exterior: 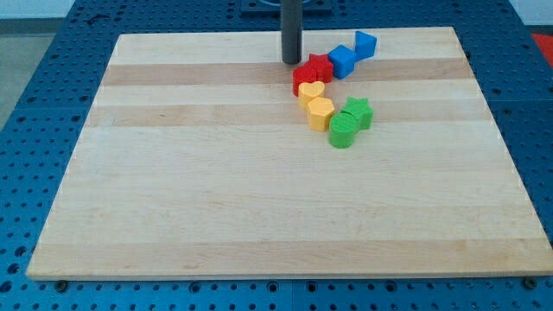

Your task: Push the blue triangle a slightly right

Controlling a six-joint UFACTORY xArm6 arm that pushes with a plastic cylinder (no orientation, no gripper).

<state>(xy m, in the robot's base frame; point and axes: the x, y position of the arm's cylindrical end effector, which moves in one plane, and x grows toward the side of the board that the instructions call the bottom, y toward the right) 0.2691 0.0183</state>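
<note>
The arm has no gripper, only a dark rod whose tip (291, 61) rests on the counter (216, 199) just left of the red blocks. The blue triangle (365, 43) sits near the view's top, touching the blue cube (342, 61) at its lower left, well right of the tip. Below the red star (320, 66) and another red block (304, 79) trail two yellow blocks (316, 104), a green star (358, 112) and a green cylinder (342, 130).

Blue cube (342, 61) far right; red blocks (311, 74) beside it; yellow blocks (318, 105) nearer; green blocks (350, 123) right; wooden bench (216, 199) beneath.
</note>
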